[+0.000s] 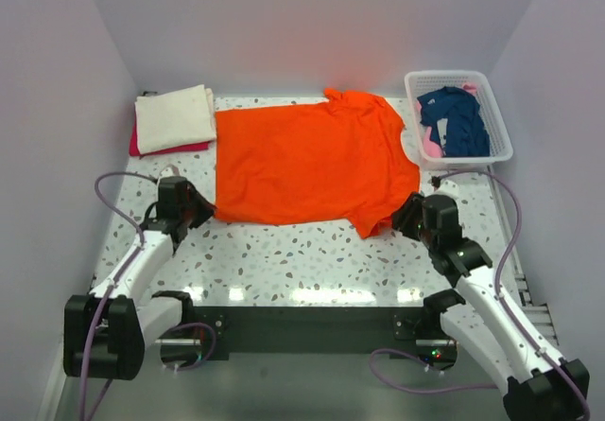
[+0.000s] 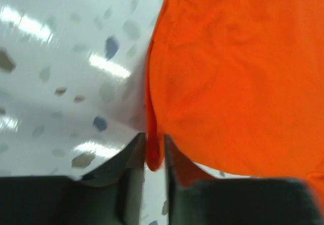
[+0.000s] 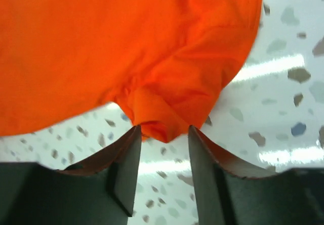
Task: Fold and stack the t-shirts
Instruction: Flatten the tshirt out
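Left gripper [image 2: 154,139] narrow around orange t-shirt [image 1: 312,161] hem fold, can't tell if I'm pinching it, right gripper [image 3: 164,129] parted, shirt corner loose between, speckled tabletop [image 1: 302,260] underneath

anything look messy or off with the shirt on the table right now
Yes. The orange t-shirt lies mostly flat, but its near right corner is bunched into a wrinkled lump, and its far right corner is rumpled too.

Orange t-shirt [image 1: 307,161] spread flat, centre; cream t-shirt [image 1: 173,118] folded atop red t-shirt [image 1: 134,141], far left.
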